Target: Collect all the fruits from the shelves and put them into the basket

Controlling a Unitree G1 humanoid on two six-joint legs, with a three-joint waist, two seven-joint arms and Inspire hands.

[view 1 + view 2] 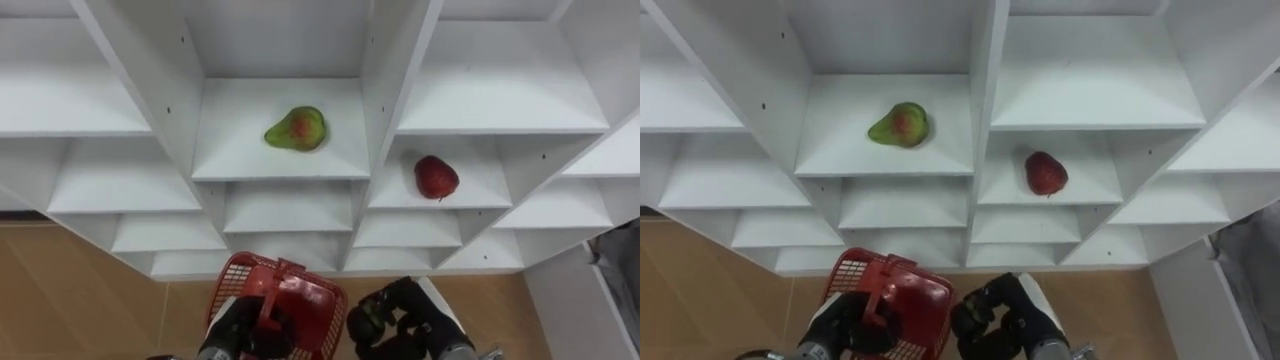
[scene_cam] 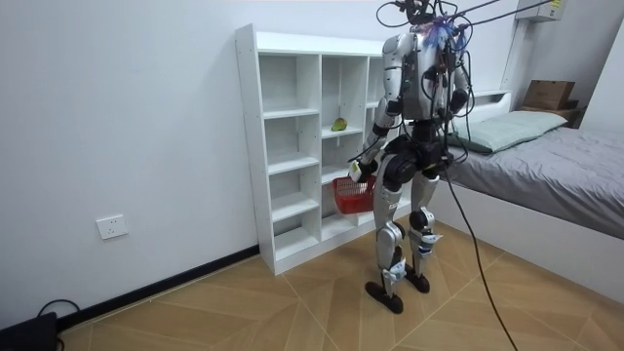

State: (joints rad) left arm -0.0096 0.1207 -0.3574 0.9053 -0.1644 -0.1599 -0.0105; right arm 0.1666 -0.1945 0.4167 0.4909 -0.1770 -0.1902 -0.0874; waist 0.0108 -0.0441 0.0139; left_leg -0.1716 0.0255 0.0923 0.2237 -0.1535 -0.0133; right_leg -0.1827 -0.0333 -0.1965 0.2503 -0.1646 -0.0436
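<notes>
Green with a red blush, smooth-skinned: item one, a pear-shaped fruit [image 1: 296,129] lying on its side about mid-board in the middle column of the white closet [image 1: 386,70], clear of both side walls. Item two, a rounded red fruit [image 1: 436,177], sits in the next column to the robot's right, one shelf lower, nearer that compartment's left divider. Neither is collected yet. Handling, by judgement: both are probably light and firm, with slick curved skin that could roll on the board or squirt out of a fingertip pinch, and they would bruise if real. They are best taken from the front with fingers wrapped over the widest part and the thumb opposite. The pear-shaped one wants a hold on its broad belly, not its narrow end. Receptacle: a red plastic mesh basket [image 1: 290,295], stiff and light, hanging low before the bottom shelves. The left hand [image 1: 235,328] has its fingers curled round the handle. The right hand [image 1: 388,318] sits just beside the basket, fingers curled round a dark green rounded fruit, and is not free for reaching. The robot stands upright close to the closet front, with a bed [image 2: 546,156] behind it.
</notes>
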